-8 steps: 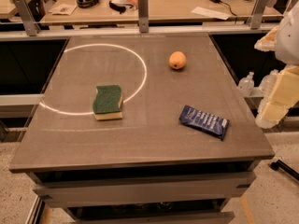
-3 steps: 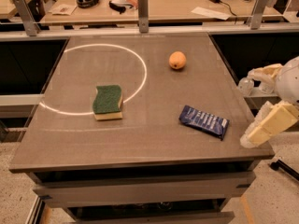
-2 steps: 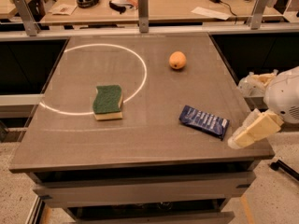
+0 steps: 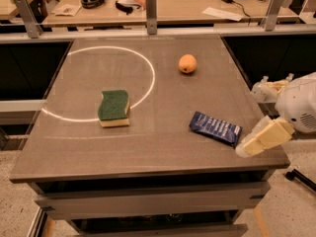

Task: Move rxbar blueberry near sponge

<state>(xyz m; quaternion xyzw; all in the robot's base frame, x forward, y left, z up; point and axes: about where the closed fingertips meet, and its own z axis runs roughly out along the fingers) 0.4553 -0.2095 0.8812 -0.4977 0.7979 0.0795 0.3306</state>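
Gripper, cream and blocky, grip state unclear, hangs just beside the glossy blue rxbar blueberry.

Dark blue rxbar blueberry lies flat, well apart from green sponge, claw just beside it.
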